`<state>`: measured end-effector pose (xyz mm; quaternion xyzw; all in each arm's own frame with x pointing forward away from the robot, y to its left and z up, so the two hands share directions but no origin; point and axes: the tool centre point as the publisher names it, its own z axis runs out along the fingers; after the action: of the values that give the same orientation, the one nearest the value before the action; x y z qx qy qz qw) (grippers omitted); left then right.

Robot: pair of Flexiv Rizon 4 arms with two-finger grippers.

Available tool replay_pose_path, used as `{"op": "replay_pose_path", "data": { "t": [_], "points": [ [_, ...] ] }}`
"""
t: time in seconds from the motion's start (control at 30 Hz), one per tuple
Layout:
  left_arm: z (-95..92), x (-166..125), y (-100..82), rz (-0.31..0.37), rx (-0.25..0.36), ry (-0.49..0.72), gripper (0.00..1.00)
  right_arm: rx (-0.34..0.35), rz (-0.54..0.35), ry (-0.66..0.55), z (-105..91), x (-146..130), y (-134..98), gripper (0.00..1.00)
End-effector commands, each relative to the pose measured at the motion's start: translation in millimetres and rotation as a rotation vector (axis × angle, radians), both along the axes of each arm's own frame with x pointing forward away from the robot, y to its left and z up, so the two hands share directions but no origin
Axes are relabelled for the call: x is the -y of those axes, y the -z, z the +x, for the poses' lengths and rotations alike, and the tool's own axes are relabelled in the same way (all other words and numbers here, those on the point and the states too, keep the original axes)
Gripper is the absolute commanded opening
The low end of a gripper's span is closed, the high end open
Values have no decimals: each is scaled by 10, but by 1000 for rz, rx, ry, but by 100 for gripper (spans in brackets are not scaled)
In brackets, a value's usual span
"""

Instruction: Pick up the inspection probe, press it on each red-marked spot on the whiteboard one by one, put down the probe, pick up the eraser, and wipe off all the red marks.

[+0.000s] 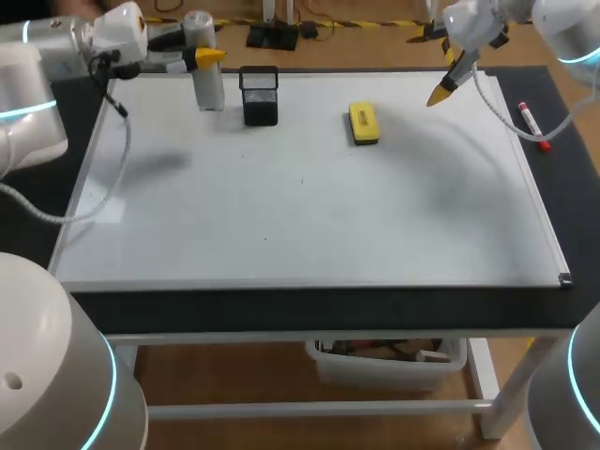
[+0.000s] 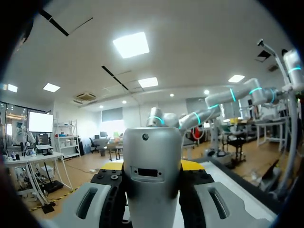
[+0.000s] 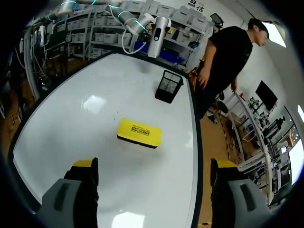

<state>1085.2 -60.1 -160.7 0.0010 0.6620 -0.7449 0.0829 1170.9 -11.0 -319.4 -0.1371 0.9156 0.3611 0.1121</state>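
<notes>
Two claws: left claw [image 1: 202,61] pinches the probe [image 2: 152,161] beside the holder [image 1: 260,94], right claw [image 3: 154,166] spread, well apart. A low swing could clip that holder!

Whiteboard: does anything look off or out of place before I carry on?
The white whiteboard shows no clear red marks, only a couple of tiny dark specks, odd for this job. The red marker pen lies off the board on the black tabletop beside its right edge. Nothing looks spilled or damaged.
</notes>
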Motion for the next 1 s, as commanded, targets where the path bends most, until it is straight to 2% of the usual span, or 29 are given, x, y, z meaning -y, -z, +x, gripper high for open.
{"op": "replay_pose_path", "data": {
  "t": [0.03, 0.33, 0.53, 0.8, 1.0],
  "points": [
    [422, 121, -50, 13, 13, 146, 0, -1, -4, -3, 4, 6, -7, 100],
    [790, 330, -114, 0, 26, 194, 0, -1, -4, -3, 4, 6, -7, 100],
    [962, 493, -72, -3, 18, 226, 0, -1, -4, -3, 4, 6, -7, 100],
    [1086, 702, 18, -5, 9, 248, 0, -1, -4, -3, 4, 6, -7, 100],
    [1080, 756, 111, -14, 0, 225, 0, -1, -4, -3, 4, 6, -7, 100]
  ]
}}
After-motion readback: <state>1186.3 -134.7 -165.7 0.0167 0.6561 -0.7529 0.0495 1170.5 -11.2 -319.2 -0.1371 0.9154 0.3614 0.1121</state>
